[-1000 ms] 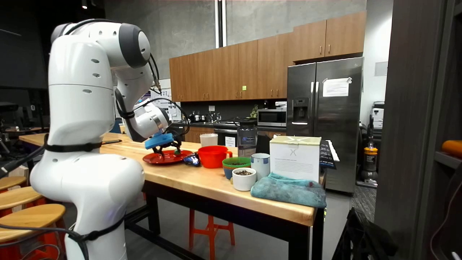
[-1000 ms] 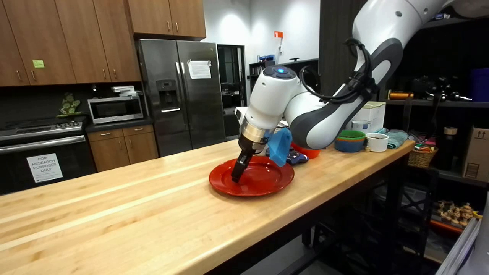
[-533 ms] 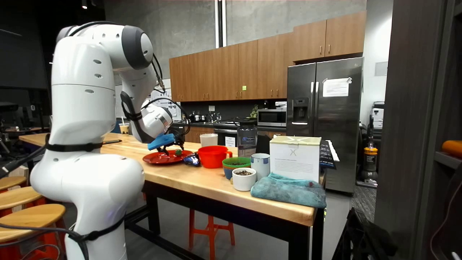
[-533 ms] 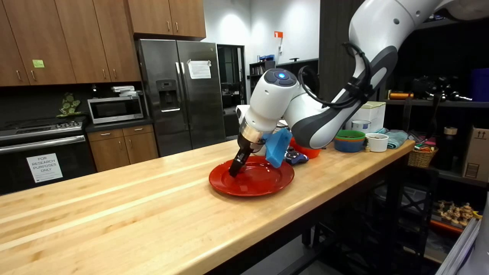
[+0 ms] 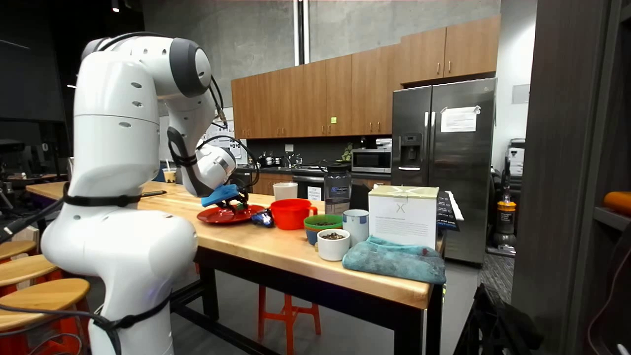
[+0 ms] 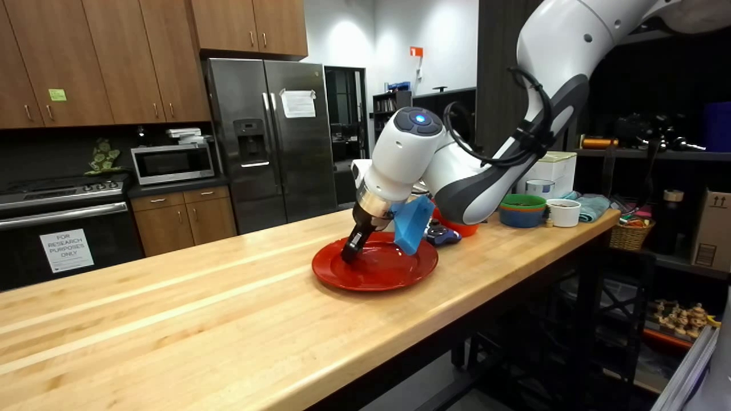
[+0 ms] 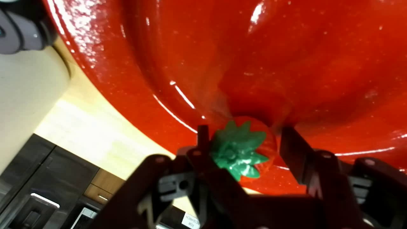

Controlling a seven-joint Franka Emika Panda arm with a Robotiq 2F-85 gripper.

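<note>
A red round fruit with green pointed leaves on top point(image 7: 240, 151) sits on a glossy red plate point(image 7: 286, 63), towards its rim in the wrist view. My gripper point(image 7: 244, 130) has a finger on each side of it. The left finger meets or overlaps the leaves, while a thin strip of red shows between the fruit and the right finger. In the exterior views the gripper points down low over the plate point(image 6: 394, 279); only a speck of the green leaves point(image 5: 240, 207) shows there. A blue piece point(image 6: 412, 225) is fixed at the wrist.
Beside the plate lie a dark blue game controller point(image 5: 263, 218) and a red mug point(image 5: 290, 214). Farther along the wooden table stand a white cup point(image 5: 286, 191), a bottle point(image 5: 338, 187), stacked bowls point(image 5: 323, 224), a white bowl point(image 5: 333, 246), a box point(image 5: 404, 217) and a folded cloth point(image 5: 394, 261).
The fingers have drawn closer together around the fruit. The arm has shifted slightly, staying low over the plate, and the plate itself has slid a tiny bit.
</note>
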